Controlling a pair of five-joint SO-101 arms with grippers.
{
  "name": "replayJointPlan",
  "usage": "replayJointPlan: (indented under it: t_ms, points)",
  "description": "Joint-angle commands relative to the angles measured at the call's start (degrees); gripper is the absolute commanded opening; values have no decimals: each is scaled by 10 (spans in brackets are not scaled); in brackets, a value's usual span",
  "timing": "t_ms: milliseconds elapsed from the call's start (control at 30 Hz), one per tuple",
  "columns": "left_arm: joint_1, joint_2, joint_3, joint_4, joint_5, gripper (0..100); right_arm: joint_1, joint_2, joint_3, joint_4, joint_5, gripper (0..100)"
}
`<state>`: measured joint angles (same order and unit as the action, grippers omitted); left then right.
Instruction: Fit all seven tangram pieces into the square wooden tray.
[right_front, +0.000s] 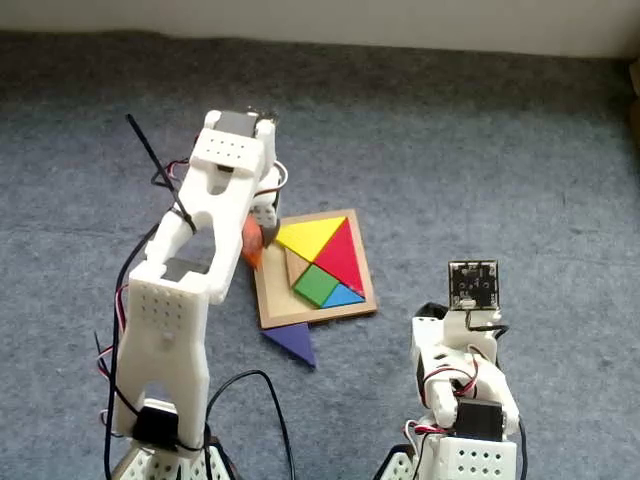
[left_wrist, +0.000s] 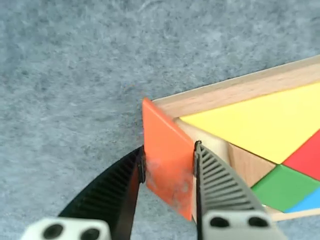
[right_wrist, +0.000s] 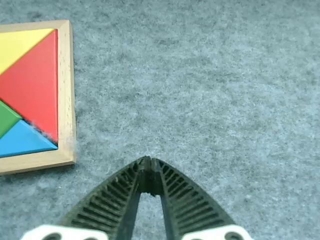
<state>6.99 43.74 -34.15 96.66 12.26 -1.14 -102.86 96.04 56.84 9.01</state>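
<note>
**Fig. Orange piece held at the tray corner: hazards of the placement**

Nearest the bases, the right gripper (right_wrist: 149, 167) hangs over bare carpet (right_wrist: 225, 75) with its jaws pressed together on nothing, well apart from the tray's side; a purple piece (right_front: 292, 340) lies on the carpet just beside the near rim of the square wooden tray (left_wrist: 235, 90); inside lie the blue piece (right_wrist: 22, 140), green piece (right_front: 316, 285), red piece (right_wrist: 35, 85) and yellow piece (left_wrist: 260, 125), with bare wood left along one side; farthest, the left gripper (left_wrist: 169, 150) clenches the orange piece (left_wrist: 162, 130), tilted on edge over the tray's corner rim.

Probable hazards: released here, the orange piece may perch on the rim or drop outside, since it straddles wood and carpet; a descending finger may catch the rim and shove the loose tray, unseating placed pieces; a tilted entry may jam against the yellow piece.
</note>
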Motion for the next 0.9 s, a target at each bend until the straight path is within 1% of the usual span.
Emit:
replayJointPlan:
  t_ms: [0, 133, 267, 333, 500, 633, 867]
  points:
    - [28, -38, 9, 1, 25, 108, 7, 4, 85, -2, -2, 9]
    - [29, -36, 15, 2, 36, 121, 7, 4, 85, -2, -2, 9]
    - [17, -38, 15, 10, 40, 216, 7, 4, 85, -2, -2, 9]
    - [7, -39, 12, 25, 37, 246, 7, 4, 85, -2, -2, 9]
    - [7, -51, 15, 31, 35, 249, 7, 4, 85, -2, -2, 9]
    - [3, -102, 22, 39, 35, 248, 7, 4, 85, -2, -2, 9]
    - [-7, -204, 122, 37, 35, 248, 7, 4, 85, -2, -2, 9]
